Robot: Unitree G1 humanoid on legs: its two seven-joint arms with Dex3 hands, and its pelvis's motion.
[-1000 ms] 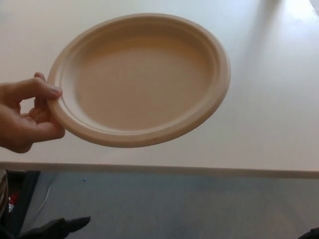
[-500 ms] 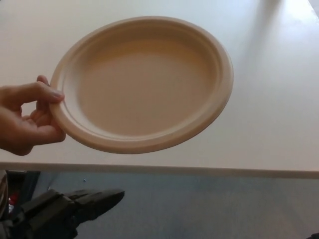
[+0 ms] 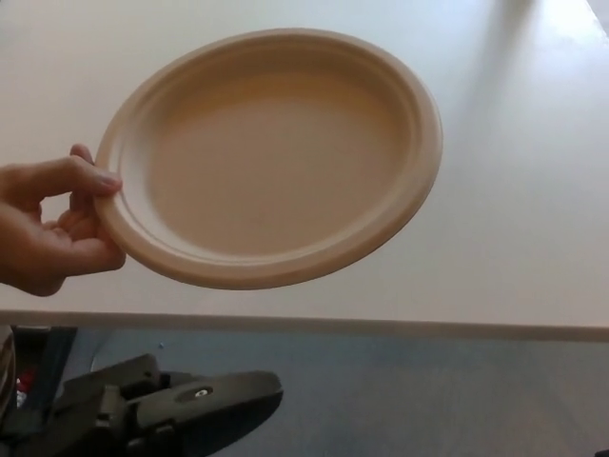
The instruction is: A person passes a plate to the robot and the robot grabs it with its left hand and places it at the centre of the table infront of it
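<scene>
A person's hand [image 3: 48, 228] pinches the left rim of a round beige paper plate [image 3: 271, 157], holding it tilted in the air above the near part of the pale tabletop [image 3: 514, 238]. The black left robot hand [image 3: 166, 409] sits low at near left, below the tabletop edge, holding nothing; whether it is open or shut cannot be told. The plate lies farther and slightly right of it; the right robot hand does not show.

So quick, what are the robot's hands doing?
Left hand: holds nothing; open or shut cannot be told.
Right hand: not in view.
</scene>
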